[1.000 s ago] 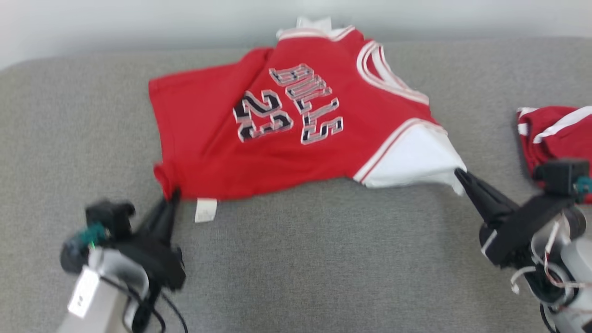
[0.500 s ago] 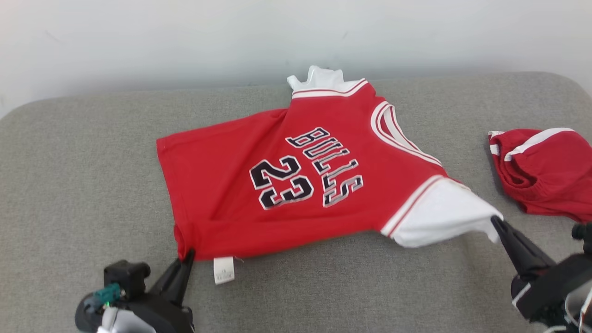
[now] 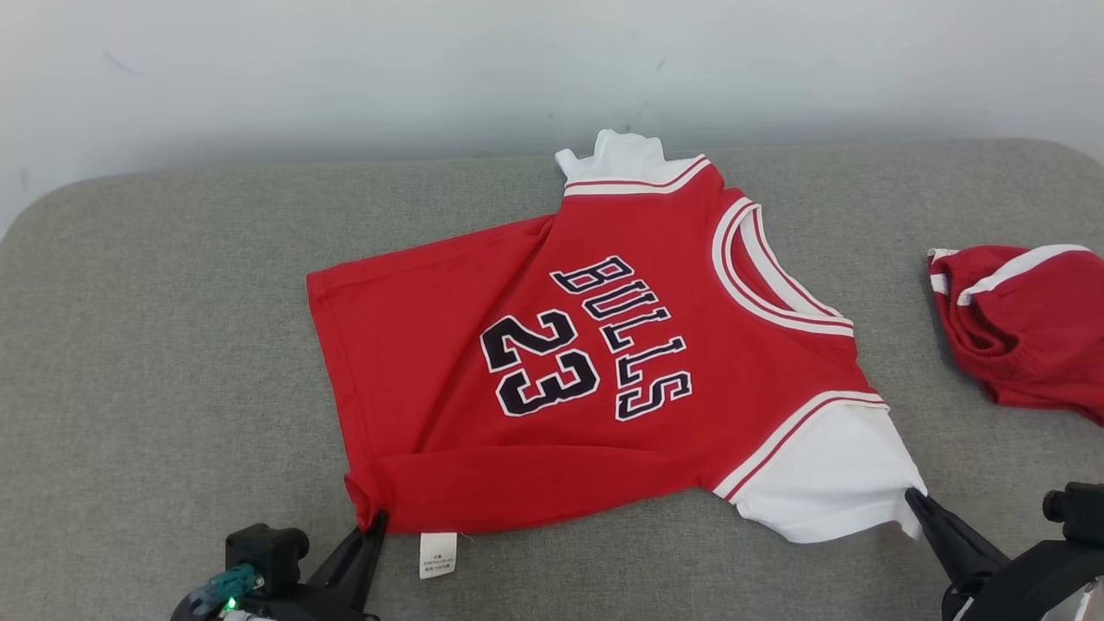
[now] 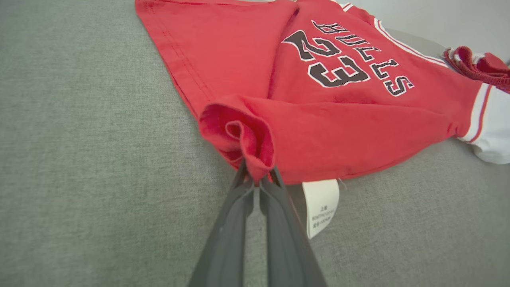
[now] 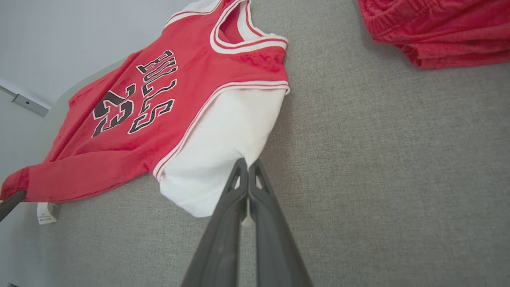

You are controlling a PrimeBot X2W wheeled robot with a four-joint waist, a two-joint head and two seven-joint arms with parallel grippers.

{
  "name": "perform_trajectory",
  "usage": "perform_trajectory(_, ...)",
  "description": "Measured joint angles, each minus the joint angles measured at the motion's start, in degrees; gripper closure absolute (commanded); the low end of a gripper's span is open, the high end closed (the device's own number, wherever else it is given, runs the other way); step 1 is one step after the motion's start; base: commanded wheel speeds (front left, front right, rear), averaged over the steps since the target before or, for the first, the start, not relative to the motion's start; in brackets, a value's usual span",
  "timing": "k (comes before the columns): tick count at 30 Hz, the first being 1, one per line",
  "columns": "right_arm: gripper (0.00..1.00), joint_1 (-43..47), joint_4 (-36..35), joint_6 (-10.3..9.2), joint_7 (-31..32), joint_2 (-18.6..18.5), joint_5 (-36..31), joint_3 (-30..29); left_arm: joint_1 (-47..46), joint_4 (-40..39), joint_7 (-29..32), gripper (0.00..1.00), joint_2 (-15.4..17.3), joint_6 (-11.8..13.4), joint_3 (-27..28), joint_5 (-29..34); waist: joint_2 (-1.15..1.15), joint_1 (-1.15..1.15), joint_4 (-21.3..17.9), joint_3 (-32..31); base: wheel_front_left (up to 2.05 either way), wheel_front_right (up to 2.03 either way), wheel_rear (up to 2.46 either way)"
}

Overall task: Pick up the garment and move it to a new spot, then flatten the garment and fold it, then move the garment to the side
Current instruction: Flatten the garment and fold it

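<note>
While in left pincer (image 4: 257, 178), garment (image 4: 338, 119) ahead.

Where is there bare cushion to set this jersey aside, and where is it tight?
Free: the wide grey cushion left of the jersey, and the near strip between the left end effector and right end effector. Crowded: the right, where the second red garment lies near the white sleeve.

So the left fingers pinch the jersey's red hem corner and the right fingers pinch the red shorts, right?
Not quite: the right fingers pinch the jersey's white sleeve, as the right wrist view shows; the red shorts lie apart. The left fingers are as stated.
</note>
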Motion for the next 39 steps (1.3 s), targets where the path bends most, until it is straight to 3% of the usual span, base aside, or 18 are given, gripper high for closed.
perform_trajectory(5, 1.0, -0.5, 0.0, -0.99, 1.0, -0.1, -0.7, 0.6, 0.0, 0.2, 0.6, 1.0, -0.1, 0.5, -0.2, 0.3, 0.0, 0.0, 0.2, 0.3, 0.0, 0.0, 0.0)
perform_trajectory(6, 1.0, -0.9, 0.0, -1.01, 1.0, -0.2, -1.0, 0.6, 0.0, 0.1, 0.6, 0.93, -0.2, 0.5, -0.2, 0.3, 0.0, 0.0, 0.2, 0.4, 0.0, 0.0, 0.0)
perform_trajectory(7, 1.0, -1.2, 0.0, -1.02, 1.0, -0.4, -1.2, 0.6, 0.0, 0.1, 0.6, 0.76, -0.2, 0.8, -0.2, 0.3, 0.01, 0.0, 0.3, 0.4, 0.0, 0.0, 0.0)
perform_trajectory(8, 1.0, -1.3, 0.0, -1.07, 1.0, -0.6, -1.2, 0.5, 0.0, 0.1, 0.7, 0.23, -0.2, 1.0, -0.2, 0.4, 0.01, 0.0, 0.3, 0.4, 0.0, 0.0, 0.0)
perform_trajectory(9, 1.0, -1.3, 0.1, -1.36, 1.4, -0.9, -1.2, 0.5, 0.0, 0.1, 0.7, 0.23, -0.2, 1.6, -0.1, 0.5, 0.01, 0.0, 0.4, 0.4, 0.0, 0.0, 0.0)
perform_trajectory(10, 0.98, -1.3, 0.2, -1.56, 1.5, -1.1, -1.5, 0.5, 0.0, 0.1, 0.7, 0.0, -0.2, 2.0, 0.1, 0.6, 0.01, 0.0, 0.4, 0.4, 0.0, 0.0, 0.0)
perform_trajectory(12, 0.0, -1.3, 0.5, -1.9, 1.5, -1.2, -1.9, 0.4, 0.0, -0.1, 0.5, 0.0, -0.1, 2.8, 0.4, 0.7, 0.01, 0.0, 0.5, 0.3, 0.0, 0.0, 0.0)
perform_trajectory(22, 0.0, -0.8, -2.9, -4.53, -0.1, -2.2, -4.1, -1.0, 3.0, -6.1, -1.4, 0.0, 1.6, 7.5, 3.2, 1.4, 0.01, 0.0, 1.1, -0.9, 0.0, 0.0, 0.0)
perform_trajectory(39, 0.0, 0.0, -6.6, -6.05, -0.1, -2.5, -6.5, -0.5, 5.5, -7.9, 4.4, 0.0, 1.4, 7.8, 0.0, 2.3, 0.01, 0.0, 0.6, -1.4, 0.0, 0.0, 0.0)
